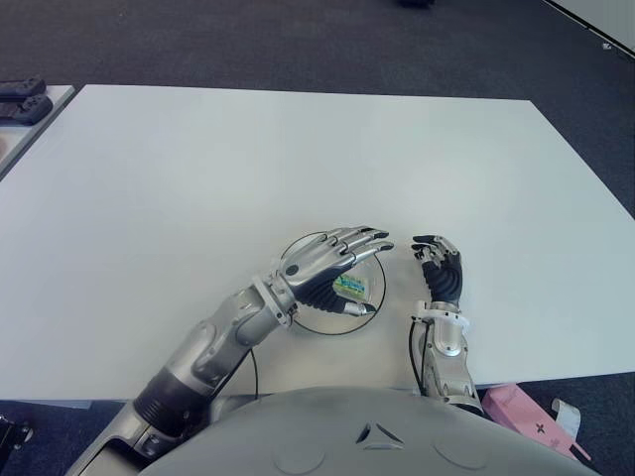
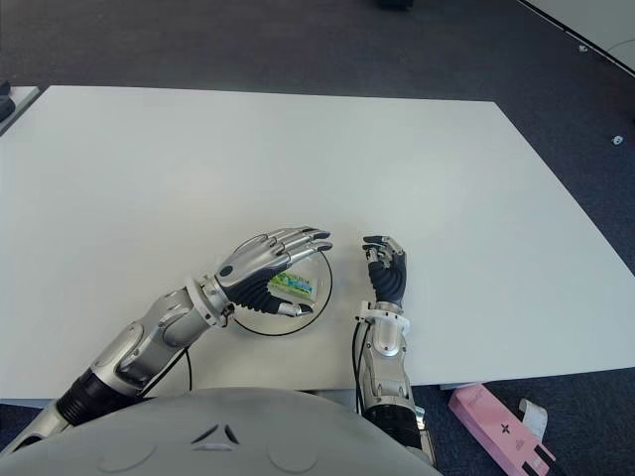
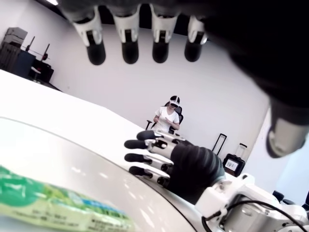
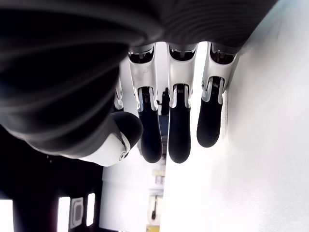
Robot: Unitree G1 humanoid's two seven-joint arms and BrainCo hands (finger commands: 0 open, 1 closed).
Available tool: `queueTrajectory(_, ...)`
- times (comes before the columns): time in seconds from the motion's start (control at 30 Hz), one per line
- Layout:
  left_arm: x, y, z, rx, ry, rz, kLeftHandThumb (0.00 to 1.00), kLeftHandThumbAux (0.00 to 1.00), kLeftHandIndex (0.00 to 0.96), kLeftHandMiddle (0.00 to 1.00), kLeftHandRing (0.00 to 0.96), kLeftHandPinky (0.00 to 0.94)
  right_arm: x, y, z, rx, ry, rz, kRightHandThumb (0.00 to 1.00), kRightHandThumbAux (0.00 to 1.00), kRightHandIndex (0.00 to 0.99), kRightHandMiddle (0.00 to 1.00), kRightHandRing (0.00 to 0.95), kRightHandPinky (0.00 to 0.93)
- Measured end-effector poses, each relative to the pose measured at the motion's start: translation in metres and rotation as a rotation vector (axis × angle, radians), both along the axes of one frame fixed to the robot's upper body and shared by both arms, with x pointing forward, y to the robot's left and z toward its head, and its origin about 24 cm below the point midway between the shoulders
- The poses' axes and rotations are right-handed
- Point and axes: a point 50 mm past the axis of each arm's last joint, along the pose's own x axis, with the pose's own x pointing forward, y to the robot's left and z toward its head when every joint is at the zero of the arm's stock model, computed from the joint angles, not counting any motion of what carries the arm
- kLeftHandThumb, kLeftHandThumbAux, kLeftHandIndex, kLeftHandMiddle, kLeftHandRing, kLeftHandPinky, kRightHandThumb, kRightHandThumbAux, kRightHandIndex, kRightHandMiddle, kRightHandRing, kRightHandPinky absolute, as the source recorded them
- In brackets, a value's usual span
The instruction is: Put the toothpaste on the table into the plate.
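The toothpaste (image 1: 350, 288), a small green and white tube, lies inside the clear round plate (image 1: 298, 243) near the table's front edge. My left hand (image 1: 375, 274) hovers just above the plate, open, fingers stretched out over the tube and not gripping it. The left wrist view shows the tube (image 3: 58, 208) flat on the plate, with the fingertips (image 3: 129, 50) well above it. My right hand (image 1: 437, 260) shows just right of the plate, open, its fingers (image 4: 178, 135) loosely bent and holding nothing.
The white table (image 1: 298, 149) stretches far behind and to both sides. Dark objects (image 1: 22, 99) sit on a neighbouring surface at the far left. A pink box (image 1: 526, 412) lies on the floor at the lower right. A seated person (image 3: 168, 116) shows in the background.
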Motion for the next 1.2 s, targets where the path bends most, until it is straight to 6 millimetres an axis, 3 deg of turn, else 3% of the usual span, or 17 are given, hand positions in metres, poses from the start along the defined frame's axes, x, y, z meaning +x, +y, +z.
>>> queueTrajectory(0.37, 0.003, 0.003, 0.007, 0.029, -0.005, 0.038, 0.123, 0.374, 0.0, 0.0, 0.0, 0.0, 0.0, 0.0, 0.0, 0.001, -0.001, 0.006, 0.72, 0.732, 0.425, 0.42, 0.418, 0.411)
queueTrajectory(0.73, 0.013, 0.016, 0.01, -0.022, -0.063, 0.201, 0.146, 0.422, 0.0, 0.0, 0.0, 0.008, 0.0, -0.001, 0.0, 0.002, -0.002, 0.0, 0.72, 0.731, 0.425, 0.418, 0.421, 0.414)
queueTrajectory(0.87, 0.024, 0.032, 0.006, -0.188, -0.049, 0.357, 0.152, 0.509, 0.0, 0.0, 0.0, 0.107, 0.001, -0.001, 0.0, 0.002, -0.002, -0.002, 0.72, 0.731, 0.425, 0.419, 0.423, 0.415)
queueTrajectory(1.0, 0.032, 0.044, 0.006, -0.335, -0.069, 0.501, 0.146, 0.578, 0.0, 0.0, 0.013, 0.141, 0.001, -0.002, -0.001, 0.002, -0.002, -0.005, 0.72, 0.731, 0.425, 0.42, 0.424, 0.415)
queueTrajectory(1.1, 0.034, 0.048, 0.007, -0.418, -0.085, 0.578, 0.086, 0.702, 0.06, 0.105, 0.119, 0.198, 0.002, -0.002, -0.001, 0.001, -0.002, -0.006, 0.72, 0.731, 0.425, 0.423, 0.427, 0.419)
queueTrajectory(1.2, 0.036, 0.053, 0.007, -0.5, -0.079, 0.675, 0.06, 0.767, 0.119, 0.156, 0.165, 0.218, 0.003, -0.002, -0.001, 0.0, -0.002, -0.004, 0.719, 0.731, 0.425, 0.423, 0.427, 0.419)
